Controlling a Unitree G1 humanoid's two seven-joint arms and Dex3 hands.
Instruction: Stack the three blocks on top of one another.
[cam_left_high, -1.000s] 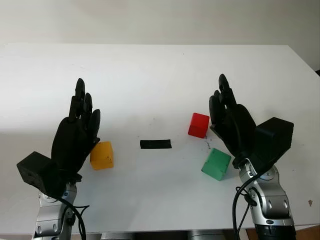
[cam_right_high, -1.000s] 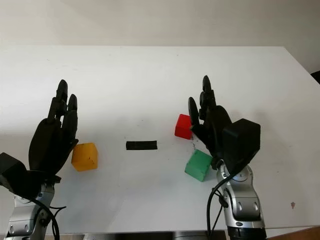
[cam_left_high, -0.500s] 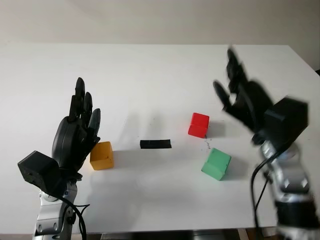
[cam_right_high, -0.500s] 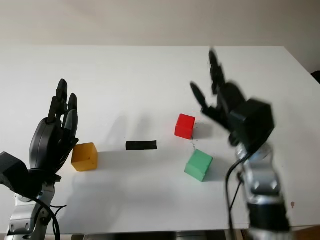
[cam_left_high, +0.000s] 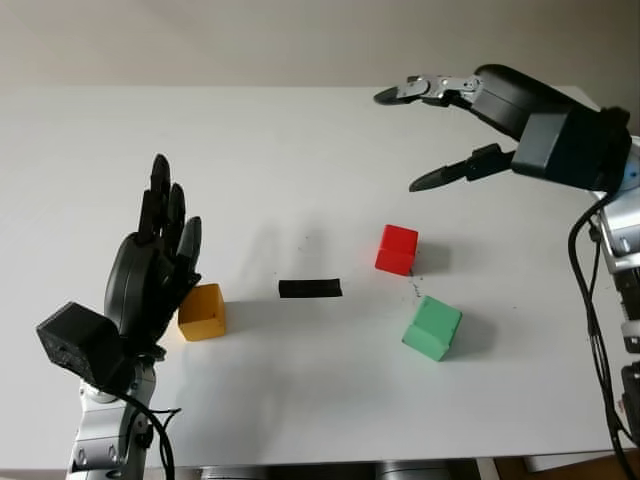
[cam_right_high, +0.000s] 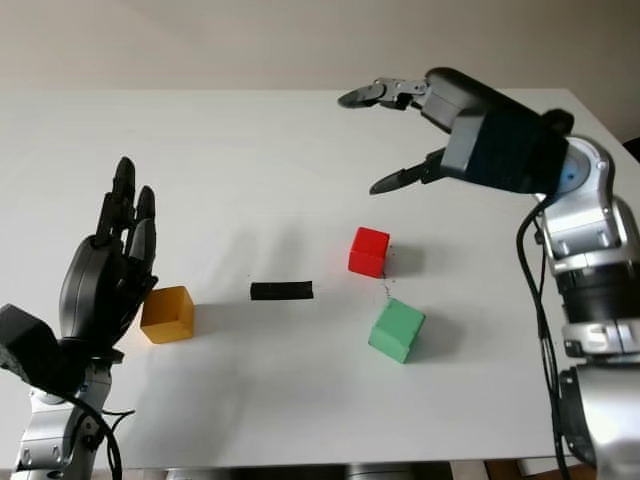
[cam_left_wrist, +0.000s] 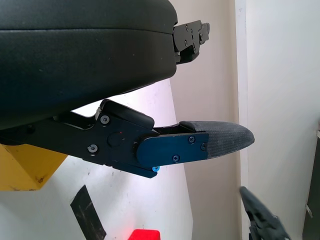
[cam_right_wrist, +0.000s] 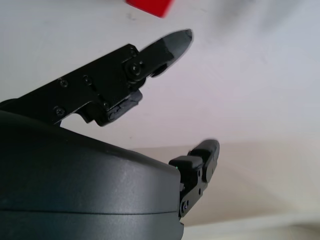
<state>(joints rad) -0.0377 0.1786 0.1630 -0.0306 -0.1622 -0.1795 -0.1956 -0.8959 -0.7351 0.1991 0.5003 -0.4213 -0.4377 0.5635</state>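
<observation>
Three blocks lie apart on the white table (cam_left_high: 300, 160): a yellow block (cam_left_high: 203, 312) at the left, a red block (cam_left_high: 397, 249) right of centre, and a green block (cam_left_high: 433, 327) just in front of the red one. My left hand (cam_left_high: 152, 265) is open, held upright right beside the yellow block's left side, holding nothing. My right hand (cam_left_high: 440, 130) is open, raised high over the far right of the table, well above and behind the red block (cam_right_wrist: 150, 7). The yellow block (cam_left_wrist: 22, 167) sits close under the left palm.
A short strip of black tape (cam_left_high: 310, 288) lies on the table between the yellow and red blocks. The table's right edge (cam_left_high: 600, 120) runs near my raised right arm. A pale wall stands behind the table.
My right hand has swung up and away from beside the red and green blocks to high over the table's far right. The left hand and all blocks have stayed put.
</observation>
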